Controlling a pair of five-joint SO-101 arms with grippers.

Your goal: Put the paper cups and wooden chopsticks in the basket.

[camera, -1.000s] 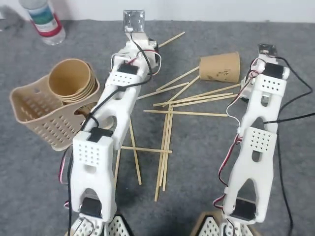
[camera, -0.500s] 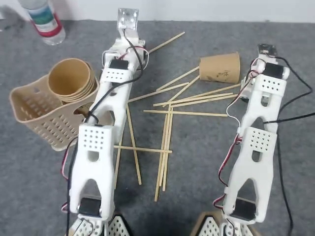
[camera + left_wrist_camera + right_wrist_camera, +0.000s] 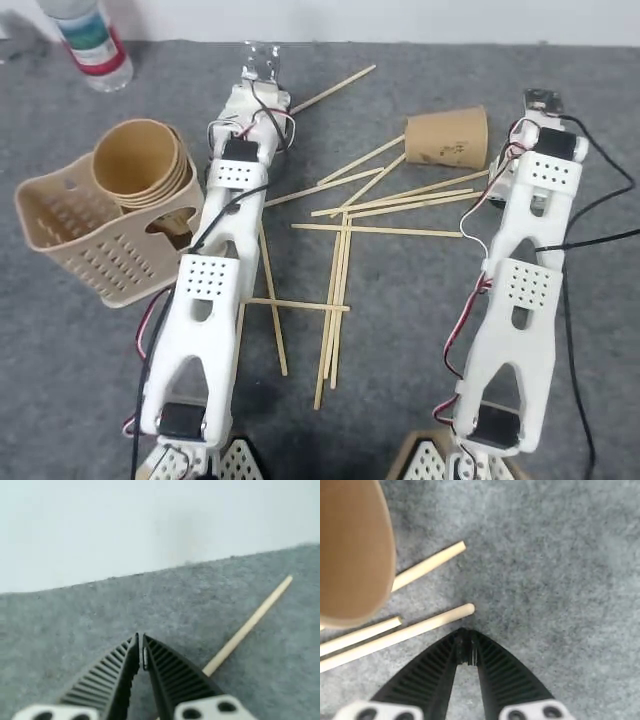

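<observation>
Left gripper (image 3: 140, 639), jaws closed on nothing, shifted slightly left, beside one chopstick (image 3: 248, 626); basket (image 3: 70, 240) nudged left; right gripper (image 3: 467, 634) closed, unmoved.

Stacked cups (image 3: 140, 160) fill basket (image 3: 85, 258) right end; left end open.
</observation>
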